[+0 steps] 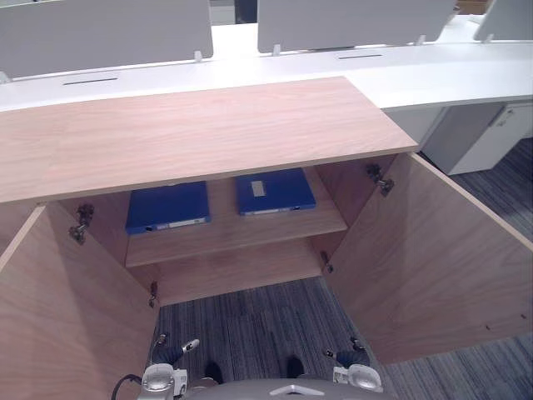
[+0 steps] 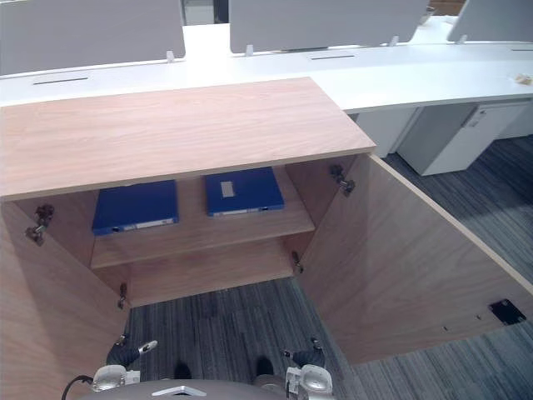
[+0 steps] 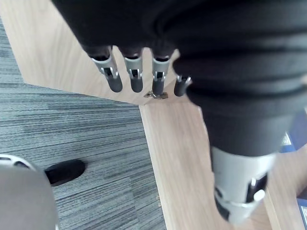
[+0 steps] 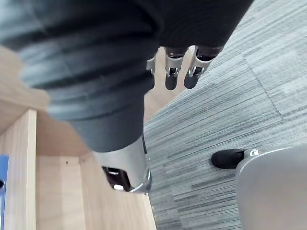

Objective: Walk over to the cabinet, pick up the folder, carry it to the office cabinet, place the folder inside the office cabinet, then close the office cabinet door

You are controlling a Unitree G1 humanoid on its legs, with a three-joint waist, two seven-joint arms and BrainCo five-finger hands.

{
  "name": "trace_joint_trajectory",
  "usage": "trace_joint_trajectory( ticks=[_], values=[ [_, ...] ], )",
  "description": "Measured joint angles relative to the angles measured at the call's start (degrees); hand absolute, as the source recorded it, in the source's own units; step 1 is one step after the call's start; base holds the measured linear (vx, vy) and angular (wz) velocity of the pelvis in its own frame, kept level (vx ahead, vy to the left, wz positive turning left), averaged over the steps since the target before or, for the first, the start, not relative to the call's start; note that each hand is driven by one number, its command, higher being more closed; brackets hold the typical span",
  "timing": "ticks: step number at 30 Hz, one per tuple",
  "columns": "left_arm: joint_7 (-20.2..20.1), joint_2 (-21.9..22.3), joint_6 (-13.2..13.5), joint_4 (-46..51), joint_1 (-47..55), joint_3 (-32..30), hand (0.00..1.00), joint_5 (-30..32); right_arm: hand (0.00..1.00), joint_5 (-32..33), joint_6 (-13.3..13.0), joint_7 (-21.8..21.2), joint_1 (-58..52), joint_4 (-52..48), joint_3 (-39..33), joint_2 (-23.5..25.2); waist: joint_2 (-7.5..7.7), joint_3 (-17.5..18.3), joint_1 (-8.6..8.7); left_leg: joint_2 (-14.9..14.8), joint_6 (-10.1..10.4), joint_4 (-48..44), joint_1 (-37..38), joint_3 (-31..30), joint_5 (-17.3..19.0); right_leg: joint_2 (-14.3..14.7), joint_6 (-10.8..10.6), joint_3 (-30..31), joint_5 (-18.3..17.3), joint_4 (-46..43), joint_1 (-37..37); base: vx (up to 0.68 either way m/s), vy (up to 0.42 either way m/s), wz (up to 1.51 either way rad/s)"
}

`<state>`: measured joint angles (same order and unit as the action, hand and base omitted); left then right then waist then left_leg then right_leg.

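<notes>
Blue folders lie flat, side by side, on the shelf (image 1: 225, 237) inside the wooden cabinet (image 1: 200, 133). One folder (image 1: 169, 207) is in the middle left of the frame. The other folder (image 1: 275, 192), with a grey label on top, sits just to its right. Lying flat, they cannot tip over.

Both doors stand wide open, the left door (image 1: 58, 317) and the right door (image 1: 433, 258), so there is room to reach in. A white worktop (image 1: 433, 71) runs behind the cabinet.

The left robot hand (image 3: 135, 76) hangs low over the grey carpet (image 3: 86, 124), by the cabinet's wood. Its fingers are loose and straight, and it holds nothing. The right robot hand (image 4: 173, 72) hangs the same way, empty too.

I think the hands are low because the folder has already been placed and released.
</notes>
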<state>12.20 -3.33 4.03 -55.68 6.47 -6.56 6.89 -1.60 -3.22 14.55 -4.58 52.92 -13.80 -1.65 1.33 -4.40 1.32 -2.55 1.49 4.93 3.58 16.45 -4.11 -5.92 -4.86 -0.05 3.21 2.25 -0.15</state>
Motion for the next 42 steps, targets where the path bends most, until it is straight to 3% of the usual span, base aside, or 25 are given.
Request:
trace_joint_trajectory(
  ticks=[3,9,16,20,24,28,36,42],
  values=[
    [0.02,-0.08,-0.44,-0.01,0.01,-0.02,0.0,0.0,0.0,3.76,-0.08,0.96,-0.49,-0.85,-3.83,-0.07,0.01,0.02,0.69,-0.09,-0.01,0.0,1.19,2.15,0.79,0.29,0.0,2.25,0.0,0.02,-0.01,0.04,0.018,-0.44],
    [-0.01,0.17,-0.7,1.0,1.7,0.08,0.0,0.02,0.0,13.22,-1.68,3.68,-5.61,-18.36,-13.31,0.16,-0.5,1.64,2.49,-0.56,0.71,-0.04,3.02,9.75,3.41,1.34,0.23,8.22,0.18,-1.23,-2.97,0.07,0.017,-0.61],
    [-0.46,1.31,-0.81,4.83,2.61,0.59,0.0,0.17,0.0,16.9,-4.11,7.78,-5.6,-32.21,-23.91,-0.36,-1.2,2.43,4.12,-1.81,2.07,-0.39,5.71,15.34,5.49,3.17,0.11,12.08,0.79,-1.78,-3.15,0.12,-0.011,-0.44],
    [-1.54,1.37,-0.47,5.82,2.0,1.85,0.0,0.17,0.0,18.92,-4.45,8.33,0.01,-33.03,-27.43,-5.34,-2.64,1.93,5.53,-2.04,2.52,-0.42,6.08,17.63,6.46,3.62,0.1,13.53,0.83,-1.81,-3.97,0.05,-0.024,-0.31],
    [-2.57,1.24,-0.24,6.15,2.27,3.47,0.0,0.16,0.0,21.05,-4.72,7.99,4.21,-29.12,-28.12,-13.45,-4.33,1.24,5.94,-1.94,2.57,-0.43,6.58,18.74,7.26,3.88,0.2,14.07,0.74,-1.86,-4.11,0.01,-0.038,-0.15],
    [-3.59,0.58,0.25,6.09,3.46,5.94,0.0,0.13,0.0,22.76,-4.75,4.79,9.18,-22.45,-26.54,-22.45,-5.81,0.29,6.54,-2.24,2.48,-3.46,5.11,18.55,8.85,3.93,0.15,14.04,0.04,-2.63,-4.85,-0.02,-0.062,-0.01],
    [-4.37,-0.39,0.97,5.42,5.26,9.44,0.0,0.12,0.0,22.46,-4.36,0.31,12.23,-15.52,-18.3,-31.5,-6.67,-0.08,7.05,-1.9,2.17,-3.96,3.17,16.3,8.88,3.04,-0.32,12.17,-0.21,-2.34,-5.75,-0.03,-0.043,0.12],
    [-4.42,-0.86,1.16,5.23,5.49,10.41,0.0,0.13,0.0,21.2,-4.08,-1.87,15.24,-13.13,-12.54,-35.19,-7.73,-1.34,8.01,-1.01,1.79,-3.96,1.93,13.7,8.64,1.77,-0.91,10.2,0.18,-1.3,-5.46,-0.02,-0.016,0.18]
  ],
)
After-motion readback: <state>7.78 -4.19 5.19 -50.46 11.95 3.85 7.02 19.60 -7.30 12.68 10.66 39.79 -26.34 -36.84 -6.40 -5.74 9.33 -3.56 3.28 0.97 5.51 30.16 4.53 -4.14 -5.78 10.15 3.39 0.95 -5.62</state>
